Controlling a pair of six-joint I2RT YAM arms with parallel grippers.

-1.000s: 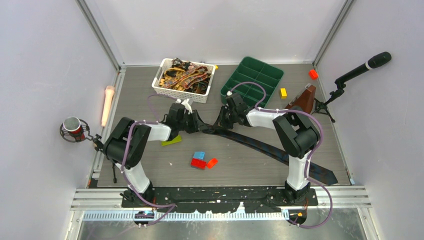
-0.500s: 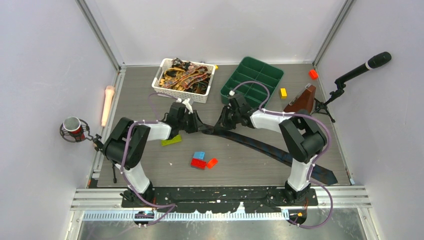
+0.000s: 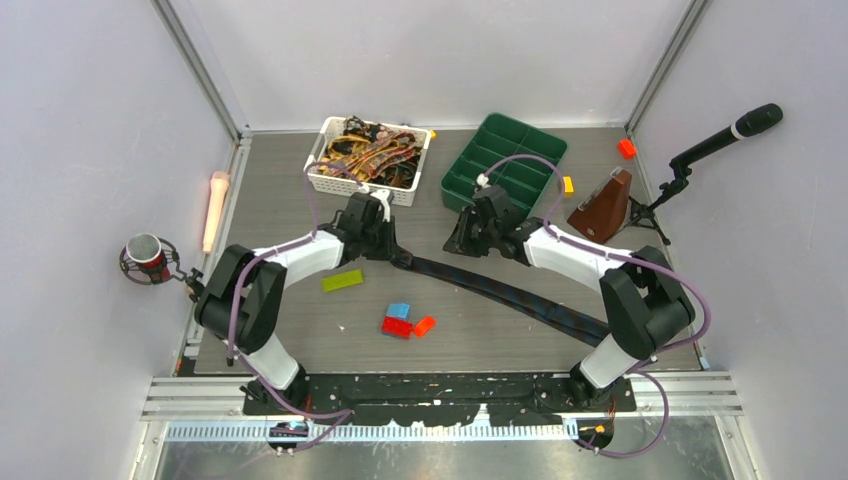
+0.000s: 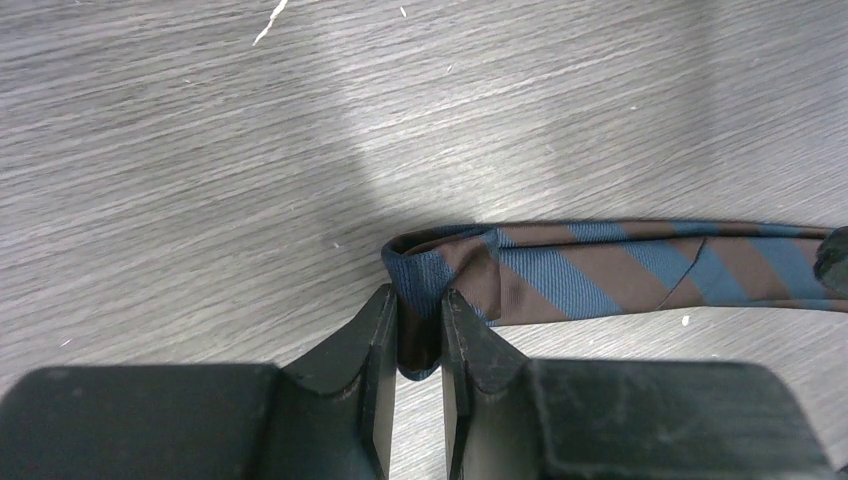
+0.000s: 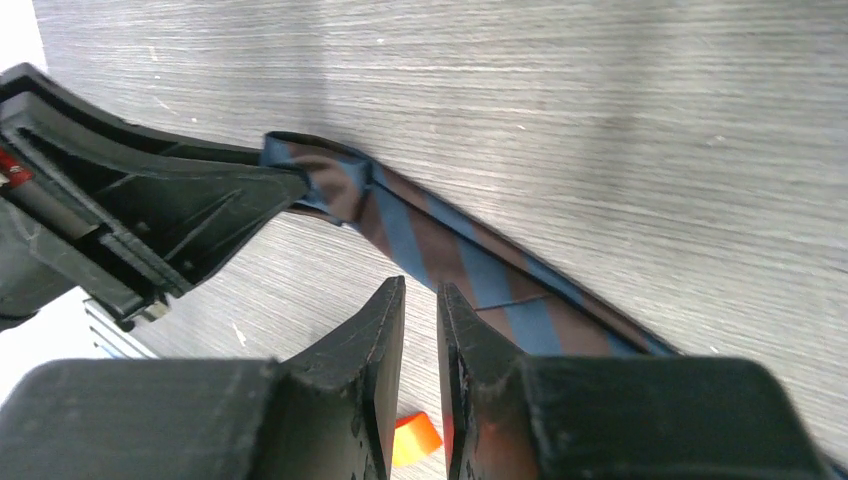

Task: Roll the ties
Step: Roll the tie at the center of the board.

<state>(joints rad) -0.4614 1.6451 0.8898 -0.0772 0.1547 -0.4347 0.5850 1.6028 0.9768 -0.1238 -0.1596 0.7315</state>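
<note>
Table [image 3: 270, 190] lay open far left; basket [image 3: 340, 180] and green tray [image 3: 505, 160] blocked the far side, tie [image 3: 500, 293] and bricks [image 3: 400, 320] perhaps the middle.

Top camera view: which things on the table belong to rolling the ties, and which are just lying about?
For the job:
striped tie, its folded end pinched in the left gripper
white basket of patterned ties

Lying about:
green tray
red, blue and orange bricks
flat green brick
brown wedge
</note>
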